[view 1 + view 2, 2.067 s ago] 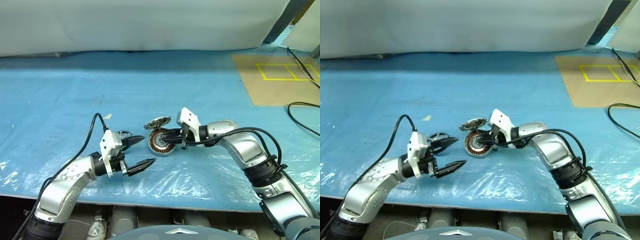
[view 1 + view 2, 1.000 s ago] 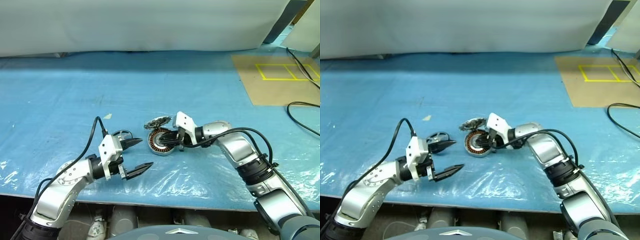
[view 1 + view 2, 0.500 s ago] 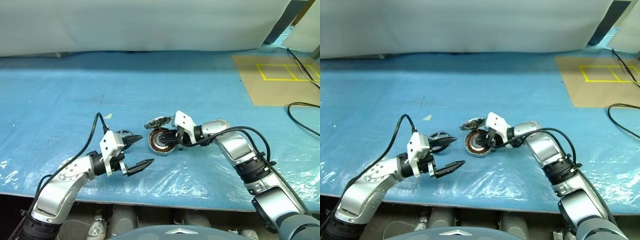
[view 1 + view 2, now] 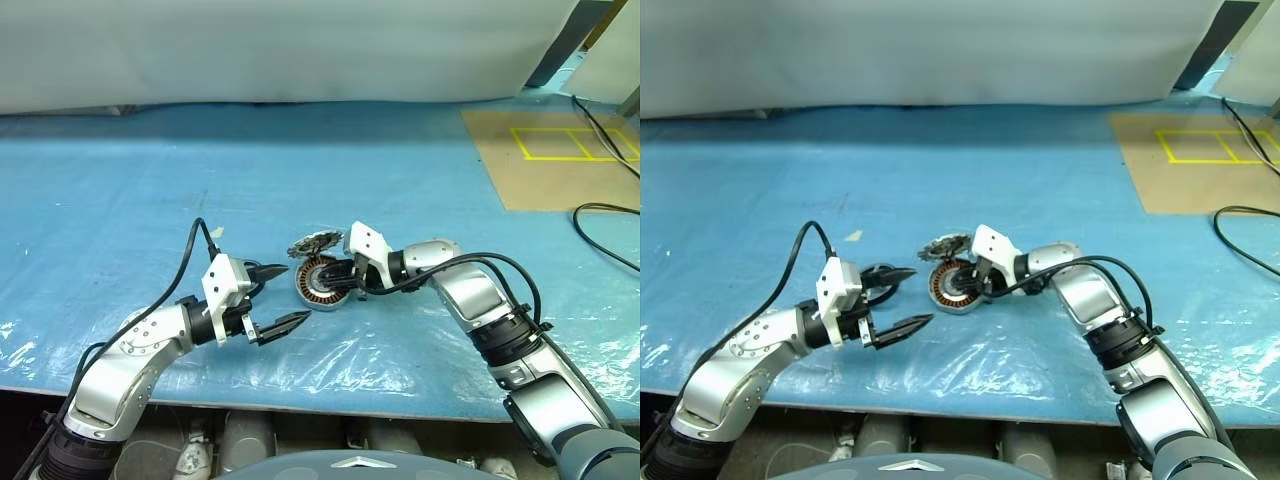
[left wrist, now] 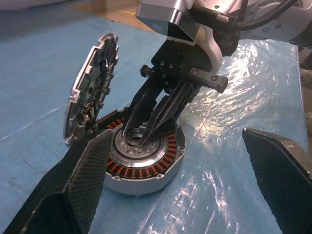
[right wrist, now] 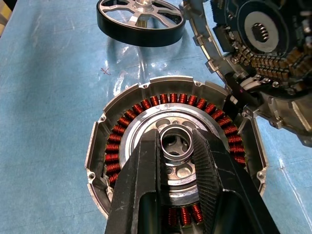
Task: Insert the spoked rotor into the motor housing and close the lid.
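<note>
right gripper (image 6: pixel 179 146) is pinched on the silver hub at the centre of the round grey copper-wound motor housing (image 6: pixel 146 117), steadying it on the blue plastic-covered table (image 4: pixel 420 190), ridged grey lid (image 5: pixel 92 83) tilted open. dark-rimmed silver-spoked rotor (image 6: pixel 140 18) lies just beside, untouched. left gripper (image 4: pixel 280 297) hangs wide open, empty. judging: pickup's next, left fingers over that rim.

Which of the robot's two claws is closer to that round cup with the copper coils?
The right. The right gripper pinches the silver hub at the centre of the motor housing. The left gripper hangs open to one side, apart from it, near the spoked rotor.
</note>
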Robot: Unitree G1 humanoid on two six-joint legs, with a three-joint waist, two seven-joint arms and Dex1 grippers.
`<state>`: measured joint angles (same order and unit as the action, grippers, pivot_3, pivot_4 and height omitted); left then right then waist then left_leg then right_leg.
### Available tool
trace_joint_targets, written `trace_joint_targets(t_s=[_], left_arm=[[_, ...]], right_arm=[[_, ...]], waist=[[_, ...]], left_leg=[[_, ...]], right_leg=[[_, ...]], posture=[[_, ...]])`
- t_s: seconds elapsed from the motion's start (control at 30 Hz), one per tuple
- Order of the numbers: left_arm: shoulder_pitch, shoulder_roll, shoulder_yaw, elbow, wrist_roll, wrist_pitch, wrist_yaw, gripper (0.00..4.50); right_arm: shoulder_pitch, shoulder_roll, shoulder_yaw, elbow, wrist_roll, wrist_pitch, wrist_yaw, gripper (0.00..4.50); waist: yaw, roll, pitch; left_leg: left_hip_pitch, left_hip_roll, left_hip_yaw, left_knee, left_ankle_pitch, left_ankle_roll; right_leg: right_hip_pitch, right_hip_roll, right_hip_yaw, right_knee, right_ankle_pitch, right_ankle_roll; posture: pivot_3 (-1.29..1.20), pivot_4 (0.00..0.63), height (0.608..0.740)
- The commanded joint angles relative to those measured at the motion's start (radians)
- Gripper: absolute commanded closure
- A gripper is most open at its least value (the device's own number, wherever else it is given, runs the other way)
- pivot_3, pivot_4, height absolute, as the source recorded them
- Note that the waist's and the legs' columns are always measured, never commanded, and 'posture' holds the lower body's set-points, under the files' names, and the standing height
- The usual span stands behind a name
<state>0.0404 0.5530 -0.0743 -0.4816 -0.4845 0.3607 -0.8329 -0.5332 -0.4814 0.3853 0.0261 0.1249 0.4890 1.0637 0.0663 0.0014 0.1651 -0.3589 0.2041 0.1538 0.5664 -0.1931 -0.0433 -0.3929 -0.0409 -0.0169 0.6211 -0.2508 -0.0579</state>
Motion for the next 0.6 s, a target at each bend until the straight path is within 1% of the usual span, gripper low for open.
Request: trace_joint_targets(t_s=[0.03,0.07,0.13,0.2,0.23,0.27,0.4,0.6], left_arm=[[-0.018,0.002,0.003,-0.047,-0.016,0.014,0.010,0.00],[-0.022,0.002,0.004,-0.050,-0.018,0.020,0.013,0.00],[-0.030,0.002,0.007,-0.051,-0.022,0.030,0.017,0.00],[-0.035,0.004,0.010,-0.052,-0.026,0.038,0.018,0.00],[-0.037,0.004,0.011,-0.052,-0.027,0.042,0.018,0.00],[-0.038,0.005,0.013,-0.054,-0.029,0.046,0.019,0.00],[-0.047,0.007,0.014,-0.057,-0.036,0.057,0.024,0.00],[-0.069,0.005,0.014,-0.042,-0.039,0.065,0.020,0.00]], right_arm=[[-0.011,0.002,0.004,0.003,-0.008,-0.003,0.000,3.93],[-0.012,0.002,0.006,0.004,-0.010,-0.003,0.001,3.93],[-0.013,0.001,0.007,0.006,-0.013,-0.005,0.002,3.18],[-0.014,-0.001,0.010,0.007,-0.016,-0.008,0.008,2.59],[-0.016,0.001,0.005,0.005,-0.008,0.003,0.011,2.21],[-0.019,0.004,-0.002,0.001,0.003,0.016,0.015,1.95],[-0.027,0.007,-0.026,-0.014,0.029,0.031,0.021,1.95],[-0.046,0.002,-0.095,-0.071,0.127,0.113,0.049,1.95]], waist=[[0.000,0.000,0.000],[0.000,0.000,0.000],[0.000,0.000,0.000],[0.000,0.000,0.000],[0.000,0.000,0.000],[0.000,0.000,0.000],[0.000,0.000,0.000],[0.001,0.000,0.000]], left_leg=[[0.000,0.000,0.000,0.000,0.000,0.000],[0.000,0.000,0.000,0.000,0.000,0.000],[0.000,0.000,0.000,0.000,0.000,0.000],[0.000,0.000,0.000,0.000,0.000,0.000],[0.000,0.000,0.000,0.001,0.000,0.000],[0.000,0.000,0.000,0.001,0.000,0.000],[0.000,0.000,0.000,0.001,0.000,0.000],[-0.002,0.000,0.000,0.002,0.000,0.000]], right_leg=[[0.000,0.000,0.000,0.000,0.000,0.000],[0.000,0.000,0.000,0.000,0.000,0.000],[0.000,0.000,0.000,0.000,0.000,0.000],[0.000,0.000,0.000,0.000,0.000,0.000],[0.000,0.000,0.000,0.000,0.000,0.000],[0.000,0.000,0.000,0.000,0.000,0.000],[0.000,0.000,0.000,0.001,0.000,0.000],[-0.001,0.000,0.000,0.001,0.000,0.000]], posture=[[0.00,0.150,0.740],[0.00,0.150,0.740],[0.00,0.150,0.740],[0.00,0.150,0.740],[0.00,0.150,0.740],[0.00,0.150,0.740],[0.00,0.150,0.740],[0.00,0.150,0.740]])
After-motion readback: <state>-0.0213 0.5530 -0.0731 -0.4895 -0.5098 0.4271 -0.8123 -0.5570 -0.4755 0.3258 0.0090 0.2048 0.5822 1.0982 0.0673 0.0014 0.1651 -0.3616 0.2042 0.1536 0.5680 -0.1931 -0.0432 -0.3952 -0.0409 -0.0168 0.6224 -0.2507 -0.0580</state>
